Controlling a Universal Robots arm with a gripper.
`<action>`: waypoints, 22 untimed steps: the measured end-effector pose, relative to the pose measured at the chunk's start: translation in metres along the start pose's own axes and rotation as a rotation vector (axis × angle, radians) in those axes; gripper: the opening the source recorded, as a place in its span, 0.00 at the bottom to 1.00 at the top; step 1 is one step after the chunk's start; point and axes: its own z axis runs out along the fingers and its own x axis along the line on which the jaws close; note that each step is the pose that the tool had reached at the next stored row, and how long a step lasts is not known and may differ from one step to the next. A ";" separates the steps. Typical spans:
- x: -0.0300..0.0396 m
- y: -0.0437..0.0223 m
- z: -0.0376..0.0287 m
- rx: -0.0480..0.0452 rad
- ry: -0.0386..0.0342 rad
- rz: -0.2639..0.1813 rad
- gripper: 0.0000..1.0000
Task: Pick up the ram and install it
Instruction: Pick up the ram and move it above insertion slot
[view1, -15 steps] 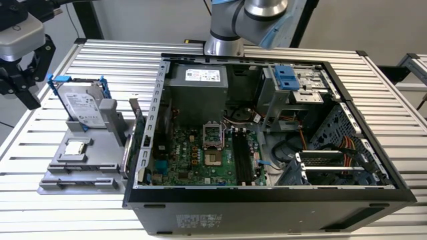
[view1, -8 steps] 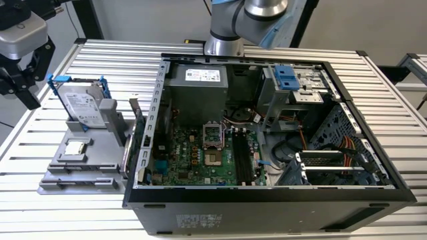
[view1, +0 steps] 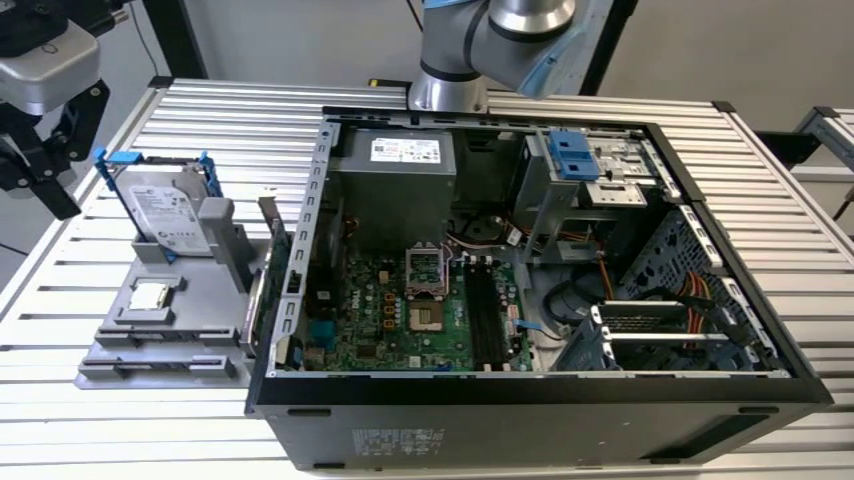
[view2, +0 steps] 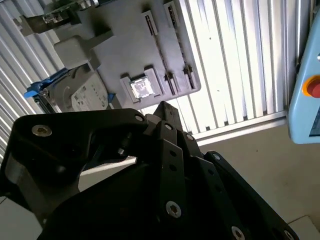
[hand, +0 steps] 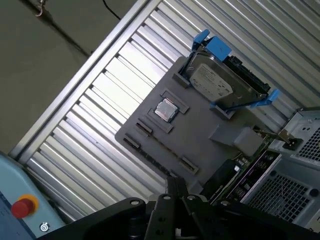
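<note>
The ram is in view. My gripper (view1: 56, 200) hangs high at the exterior view's far left, above and to the left of the grey parts holder (view1: 200, 300). In both wrist views its black links run together to one tip (view2: 161, 107) (hand: 175, 186), so it is shut with nothing in it. The long narrow slots of the holder (hand: 200, 140) hold thin ram sticks. The open computer case (view1: 534, 395) lies on the table with its motherboard (view1: 400, 320) exposed, and the long black memory slots (view1: 483, 320) run along the board's right part.
The holder carries a hard drive (view1: 167, 205) in a blue frame, a small silver processor chip (view1: 150, 295) and an upright expansion card (view1: 267, 290) next to the case wall. A red stop button (hand: 22, 207) sits beyond the table edge. The arm's base (view1: 447, 60) stands behind the case.
</note>
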 end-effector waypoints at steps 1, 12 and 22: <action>0.0000 0.0000 0.0000 -0.0002 0.0003 -0.005 0.00; 0.0000 0.0000 0.0000 -0.0012 0.0024 -0.044 0.00; 0.0000 0.0000 0.0000 -0.0014 0.0028 -0.052 0.00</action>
